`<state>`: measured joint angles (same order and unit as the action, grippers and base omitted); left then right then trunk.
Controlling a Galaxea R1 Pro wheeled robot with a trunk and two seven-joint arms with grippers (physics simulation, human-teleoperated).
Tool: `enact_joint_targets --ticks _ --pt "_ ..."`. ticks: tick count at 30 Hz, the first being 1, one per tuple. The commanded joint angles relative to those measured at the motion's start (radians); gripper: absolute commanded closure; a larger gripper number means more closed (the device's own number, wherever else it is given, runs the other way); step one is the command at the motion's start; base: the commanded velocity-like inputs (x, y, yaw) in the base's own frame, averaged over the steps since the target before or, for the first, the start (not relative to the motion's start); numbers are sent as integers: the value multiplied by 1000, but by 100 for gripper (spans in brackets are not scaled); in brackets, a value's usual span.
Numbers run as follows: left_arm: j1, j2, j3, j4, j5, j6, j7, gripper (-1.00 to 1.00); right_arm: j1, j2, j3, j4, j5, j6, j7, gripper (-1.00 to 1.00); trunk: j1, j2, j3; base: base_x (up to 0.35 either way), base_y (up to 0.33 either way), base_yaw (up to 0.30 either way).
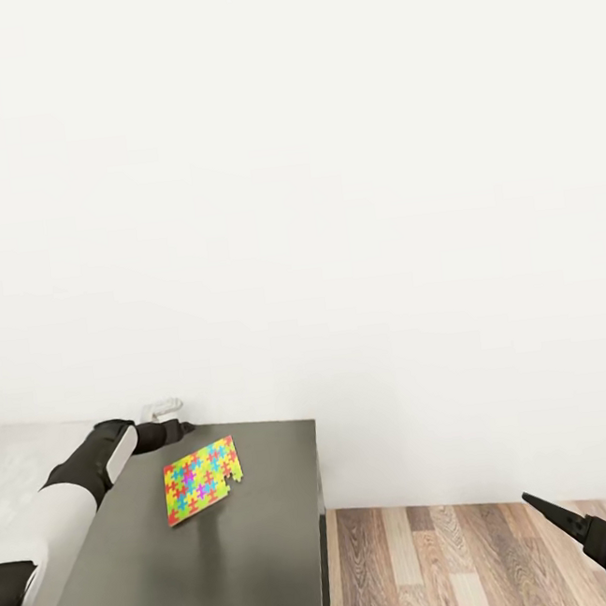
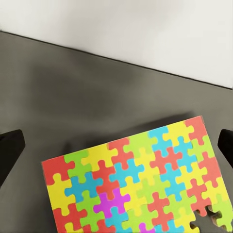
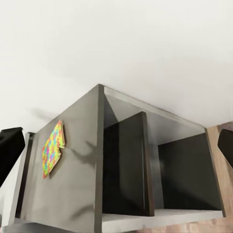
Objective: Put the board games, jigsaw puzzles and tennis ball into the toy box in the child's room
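Note:
One jigsaw puzzle (image 1: pixel 203 479), a thin slab of yellow, red, green and blue pieces with a notch at one corner, lies flat on the dark grey part of the table (image 1: pixel 247 554). My left gripper (image 1: pixel 183 429) hovers over the table's far edge by the wall, just beyond the puzzle. In the left wrist view the jigsaw puzzle (image 2: pixel 136 184) lies below the open left gripper (image 2: pixel 116 145), whose fingertips (image 2: pixel 9 150) touch nothing. My right gripper (image 1: pixel 542 504) hangs over the wood floor to the table's right, open, looking at the table (image 3: pixel 73 194) and the jigsaw puzzle (image 3: pixel 52 148).
A plain white wall (image 1: pixel 329 196) stands right behind the table. The table's light grey part (image 1: pixel 11 468) runs off to the left. Dark open compartments (image 3: pixel 174 174) show in the table's side. Wood-plank floor (image 1: pixel 445 560) lies to the right.

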<state>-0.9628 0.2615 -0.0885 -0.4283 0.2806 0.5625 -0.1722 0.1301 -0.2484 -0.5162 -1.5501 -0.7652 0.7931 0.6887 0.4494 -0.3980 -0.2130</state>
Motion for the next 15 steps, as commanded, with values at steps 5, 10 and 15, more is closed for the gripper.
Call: enact_joint_targets --ticks 5,10,15 --pt "-5 4 -8 -1 9 4 2 -100 0 0 -1 -1 -4 6 0 -100 1 -2 -10 0 0 0" --pt "-6 4 -8 -1 9 2 2 -100 0 0 -1 -1 -4 6 0 -100 1 -2 -18 0 0 0" --pt "-7 4 -8 -1 9 2 2 -100 0 0 -1 -1 -4 6 0 -100 1 -2 -26 0 0 0"
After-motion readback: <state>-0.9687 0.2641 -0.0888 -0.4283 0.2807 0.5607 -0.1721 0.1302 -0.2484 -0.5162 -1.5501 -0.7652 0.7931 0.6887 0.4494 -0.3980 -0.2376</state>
